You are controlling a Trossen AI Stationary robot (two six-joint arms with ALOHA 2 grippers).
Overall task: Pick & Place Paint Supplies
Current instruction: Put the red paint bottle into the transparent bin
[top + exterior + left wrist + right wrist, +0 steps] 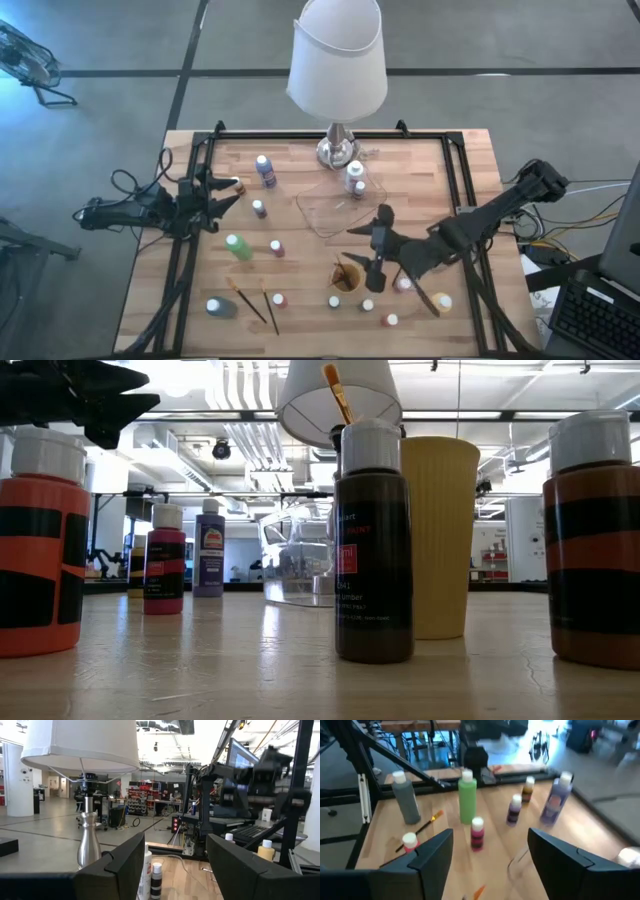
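Right gripper (375, 262) hovering lower centre, fingers spread, nothing held (brush probably dropped in small orange cup (347, 277)). Next: picking another bottle. Left gripper (228, 192) waiting wide, left edge.

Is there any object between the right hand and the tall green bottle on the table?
Yes. From the right hand, the green bottle lies straight across the table, and a small pink bottle stands between them, close beside the green one. The hand is open and empty, above the orange cup.
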